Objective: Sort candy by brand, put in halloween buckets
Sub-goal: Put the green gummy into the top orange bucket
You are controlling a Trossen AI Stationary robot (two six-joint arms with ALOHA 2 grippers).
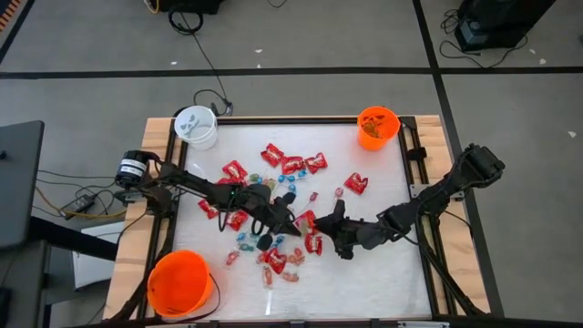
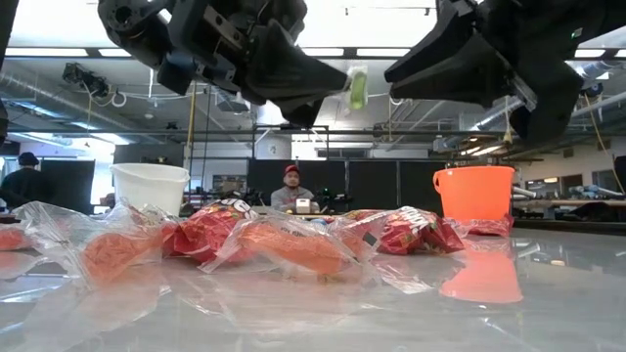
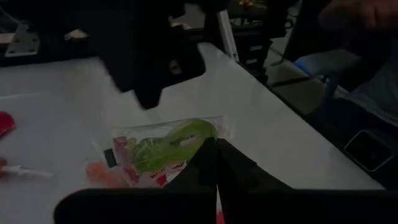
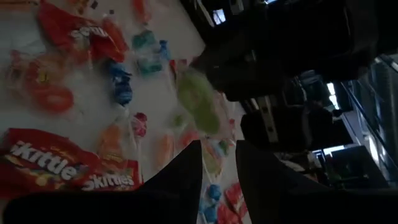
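Observation:
My left gripper point(image 1: 293, 221) hovers over the middle of the table, shut on a green candy in a clear wrapper point(image 3: 177, 140), also seen in the low view point(image 2: 358, 90). My right gripper point(image 1: 335, 217) faces it from the right, just short of the candy point(image 4: 199, 102), open point(image 4: 219, 163) with nothing between its fingers. Loose candy lies below: red packets point(image 1: 291, 166), blue pieces point(image 1: 246, 239), pink ones point(image 1: 278, 264). A white bucket point(image 1: 196, 126) stands at the far left, a small orange bucket point(image 1: 378, 126) at the far right, a larger orange bucket point(image 1: 179, 282) at the near left. My left gripper pinches the clear wrapper by its near edge point(image 3: 200, 149) between its two shut fingers. The fingers come from the table's left, slanting a little downward. The candy sticks out ahead of the fingertips point(image 2: 333, 90), lifted well clear of the table.
Black rails point(image 1: 162, 182) frame the white tabletop. Bare room lies at the near right point(image 1: 383, 282) and along the far side between the two far buckets. Cables trail by the left rail point(image 1: 82, 202). Beyond the table a person point(image 2: 290, 191) sits in the room.

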